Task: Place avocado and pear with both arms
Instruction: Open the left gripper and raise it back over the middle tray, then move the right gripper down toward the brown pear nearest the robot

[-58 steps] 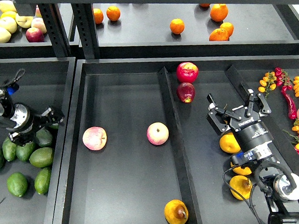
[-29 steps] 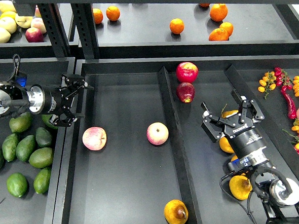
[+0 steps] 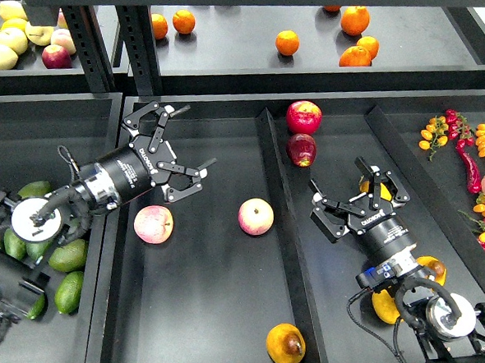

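- The left gripper is over the wide middle tray, near its far left corner. Its 2 fingers are spread wide apart and nothing is between them.
- Just below this gripper lies a pink-yellow apple on the tray floor. A second apple lies to its right, apart from it.
- The avocados are in the left bin, partly hidden behind the left arm. No avocado is in the gripper.
- The right gripper is over the right tray. Its fingers are also open, and it holds nothing.
- Behind the right gripper's fingers a yellow-orange fruit shows a little; I cannot tell if the fingers touch it.
- The pear, orange-yellow with a dark brown blotch, lies at the near end of the middle tray, beside the divider, well apart from both grippers.
- 2 more orange-yellow fruits lie under the right arm near its wrist.
- 2 red apples lie at the far end of the right tray, one just in front of the other.
- Oranges lie on the upper shelf.
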You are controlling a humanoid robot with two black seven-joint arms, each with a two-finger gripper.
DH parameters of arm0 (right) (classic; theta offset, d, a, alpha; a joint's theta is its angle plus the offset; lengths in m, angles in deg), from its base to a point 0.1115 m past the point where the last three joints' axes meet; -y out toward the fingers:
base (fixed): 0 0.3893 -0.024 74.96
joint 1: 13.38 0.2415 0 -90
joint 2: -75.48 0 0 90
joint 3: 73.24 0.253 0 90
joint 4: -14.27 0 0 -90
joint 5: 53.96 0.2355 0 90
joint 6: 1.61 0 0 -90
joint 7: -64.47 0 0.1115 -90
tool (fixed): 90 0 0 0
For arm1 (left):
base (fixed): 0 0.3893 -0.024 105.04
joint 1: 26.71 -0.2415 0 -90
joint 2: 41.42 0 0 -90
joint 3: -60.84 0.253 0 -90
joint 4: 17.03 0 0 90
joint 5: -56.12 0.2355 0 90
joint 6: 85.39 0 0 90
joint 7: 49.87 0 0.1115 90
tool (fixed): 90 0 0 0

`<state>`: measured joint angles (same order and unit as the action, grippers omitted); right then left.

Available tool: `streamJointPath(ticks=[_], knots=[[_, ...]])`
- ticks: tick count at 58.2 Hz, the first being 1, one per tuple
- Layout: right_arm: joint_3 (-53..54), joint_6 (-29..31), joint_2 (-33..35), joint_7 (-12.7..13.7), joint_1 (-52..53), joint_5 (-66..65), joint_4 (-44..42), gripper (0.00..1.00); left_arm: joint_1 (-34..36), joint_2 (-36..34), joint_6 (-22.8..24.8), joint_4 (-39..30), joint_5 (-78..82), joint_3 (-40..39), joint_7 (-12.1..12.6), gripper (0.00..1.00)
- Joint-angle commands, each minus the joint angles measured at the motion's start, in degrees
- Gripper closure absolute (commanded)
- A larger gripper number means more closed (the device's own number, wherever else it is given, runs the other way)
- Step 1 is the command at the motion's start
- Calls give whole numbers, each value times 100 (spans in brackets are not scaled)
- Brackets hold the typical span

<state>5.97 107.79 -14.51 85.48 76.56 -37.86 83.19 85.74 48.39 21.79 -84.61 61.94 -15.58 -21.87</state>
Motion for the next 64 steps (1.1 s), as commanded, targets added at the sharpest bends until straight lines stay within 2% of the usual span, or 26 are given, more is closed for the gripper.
streamJointPath(ticks=[1,5,13,18,19,32,42,45,64], knots=[[-257,20,0,0,-64,7,34,1,-504,19,-180,-326,-37,-242,1,1],[-362,37,8,8,-64,16,51,1,-828,19,-206,-510,-160,-251,1,1],[-556,73,439,17,-47,25,51,1,-1312,19,-215,-713,-257,-339,1,1],[-758,81,808,43,-12,34,51,1,-1593,19,-198,-845,-257,-400,1,1],[-863,125,1069,113,-3,34,60,1,-1681,19,-180,-897,-265,-418,1,1],[-1189,468,1933,430,6,25,51,1,-1787,19,-136,-1170,-784,-488,1,1],[-1470,793,2487,580,217,25,42,1,-1796,19,171,-1161,-802,-629,1,0],[-1610,860,2688,699,322,25,42,1,-1796,19,259,-1170,-802,-646,1,0],[-2814,860,3831,699,1377,-63,121,1,-1796,19,426,-1170,-802,-585,1,0]])
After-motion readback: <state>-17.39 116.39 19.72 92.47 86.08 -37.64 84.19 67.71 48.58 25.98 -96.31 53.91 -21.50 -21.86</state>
